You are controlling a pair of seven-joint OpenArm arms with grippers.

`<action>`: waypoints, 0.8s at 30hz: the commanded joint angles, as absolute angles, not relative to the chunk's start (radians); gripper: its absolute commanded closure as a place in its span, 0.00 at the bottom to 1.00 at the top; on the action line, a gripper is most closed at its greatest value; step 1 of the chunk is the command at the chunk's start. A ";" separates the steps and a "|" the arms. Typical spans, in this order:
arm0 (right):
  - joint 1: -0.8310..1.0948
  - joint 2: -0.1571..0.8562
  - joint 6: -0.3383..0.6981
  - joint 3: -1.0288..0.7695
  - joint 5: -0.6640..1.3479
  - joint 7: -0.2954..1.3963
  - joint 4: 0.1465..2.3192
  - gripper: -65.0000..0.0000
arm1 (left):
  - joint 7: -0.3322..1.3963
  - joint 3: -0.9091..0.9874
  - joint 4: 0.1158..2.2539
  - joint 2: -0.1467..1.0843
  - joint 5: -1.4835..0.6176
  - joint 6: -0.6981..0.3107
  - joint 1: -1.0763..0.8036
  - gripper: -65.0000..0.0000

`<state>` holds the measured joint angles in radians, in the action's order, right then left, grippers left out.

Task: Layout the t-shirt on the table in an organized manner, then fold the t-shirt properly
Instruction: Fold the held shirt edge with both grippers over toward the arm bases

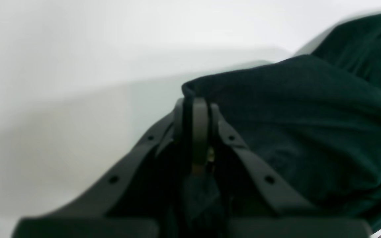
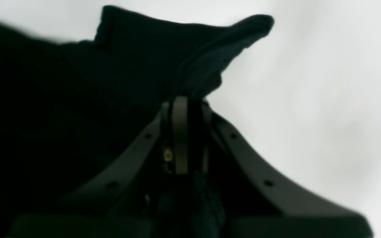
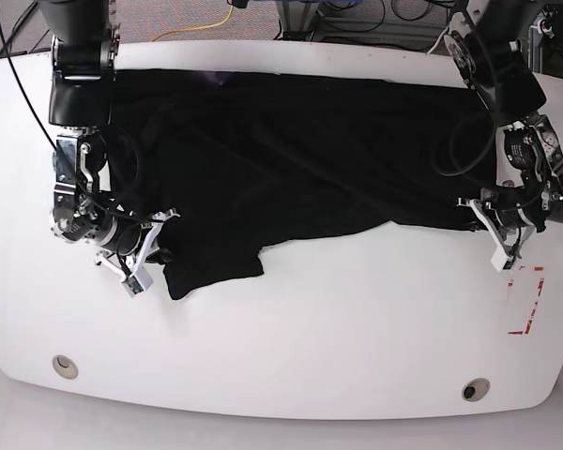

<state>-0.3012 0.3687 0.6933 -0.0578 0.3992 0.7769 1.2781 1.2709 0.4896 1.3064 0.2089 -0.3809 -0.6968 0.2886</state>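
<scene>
The black t-shirt lies spread across the far half of the white table, with a loose flap hanging toward the front on the left. My right gripper, at the left of the base view, is shut on the shirt's left edge. The right wrist view shows its jaws pinching a bunched corner of the fabric. My left gripper, at the right of the base view, is shut on the shirt's right edge. In the left wrist view it clamps a fold of the cloth.
Two round grommet holes sit near the table's front edge. Red tape marks are at the front right, close to my left gripper. Black cables hang off both arms, and floor cables lie behind the table.
</scene>
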 commanded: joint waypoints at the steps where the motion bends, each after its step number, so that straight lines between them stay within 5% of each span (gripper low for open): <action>1: -0.295 0.383 0.698 -0.113 0.415 0.796 1.357 1.00 | 1.264 0.490 1.328 0.222 -0.392 -0.698 0.309 1.00; 24: -0.038 0.372 0.698 -0.274 0.417 0.989 1.719 1.00 | 1.264 0.492 1.520 0.275 -0.394 -0.698 0.191 1.00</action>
<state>-0.0418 0.3576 0.6987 -0.2687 0.4038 1.0069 1.6756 1.2705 0.4885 1.4937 0.2562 -0.3901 -0.6971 0.1818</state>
